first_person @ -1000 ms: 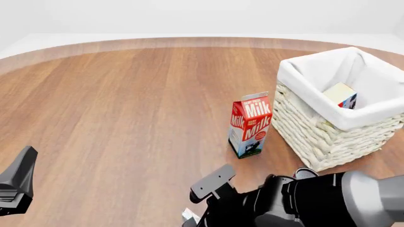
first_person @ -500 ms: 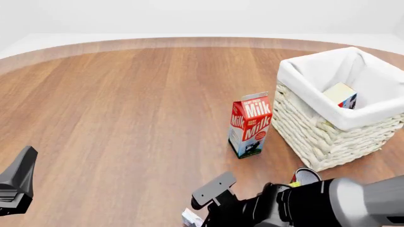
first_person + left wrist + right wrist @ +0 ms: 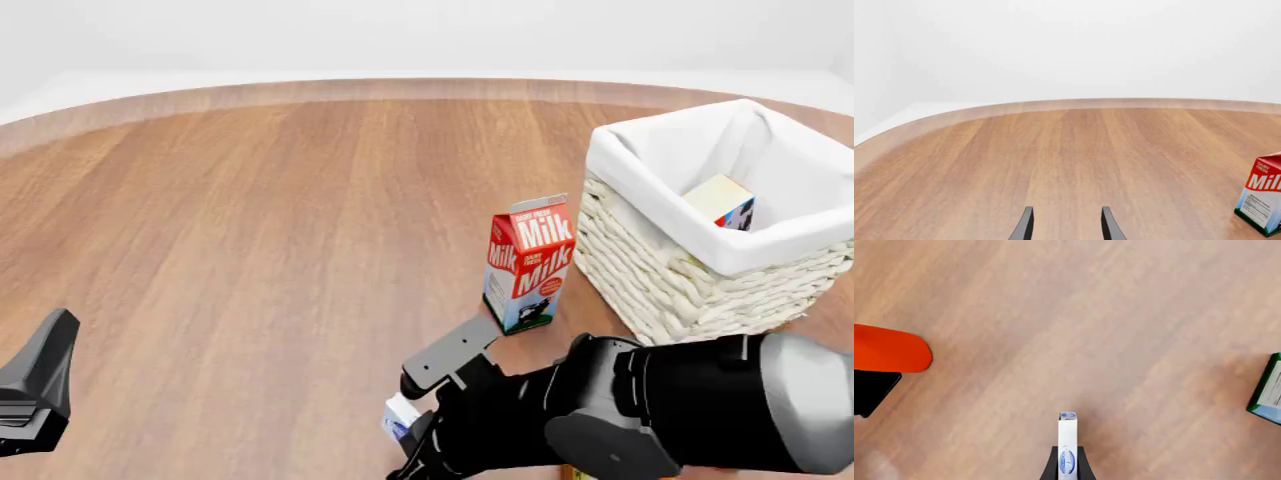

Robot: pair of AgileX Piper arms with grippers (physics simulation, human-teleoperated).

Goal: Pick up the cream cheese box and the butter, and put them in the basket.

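My right gripper [image 3: 1067, 462] is pinched on the cream cheese box [image 3: 1067, 440]. The right wrist view shows the box edge-on between the two fingers [image 3: 1051, 466], its blue mark facing the camera and bare wood well below it.

Change noted: in the front view the cream cheese box [image 3: 399, 414] sits higher in the picture than it did a second ago and half a second ago, when it lay at the bottom edge. My right arm has come up with it. I judge the box lifted clear of the table [image 3: 267, 220], so the pick is done and the carry to the basket [image 3: 667, 280] is what remains for this item.

My left gripper [image 3: 1066, 227] is spread with nothing between its fingertips, and it has not moved over the last second.

Beyond the right hand, the milk carton [image 3: 527, 262] stands upright just beside the basket's near wall, between my gripper and the basket. I judge that the carry must go over or around it.

Inside the basket lies a pale-topped box [image 3: 719, 201] with a blue and red side. I cannot confirm whether it is the butter. An orange-red shape [image 3: 889, 355] shows in the right wrist view, and I cannot identify that either.

Count:
- Cream cheese box: one
- Milk carton: one
- Basket: one
- Box inside the basket: one
- Orange-red shape: one
- Grippers: two
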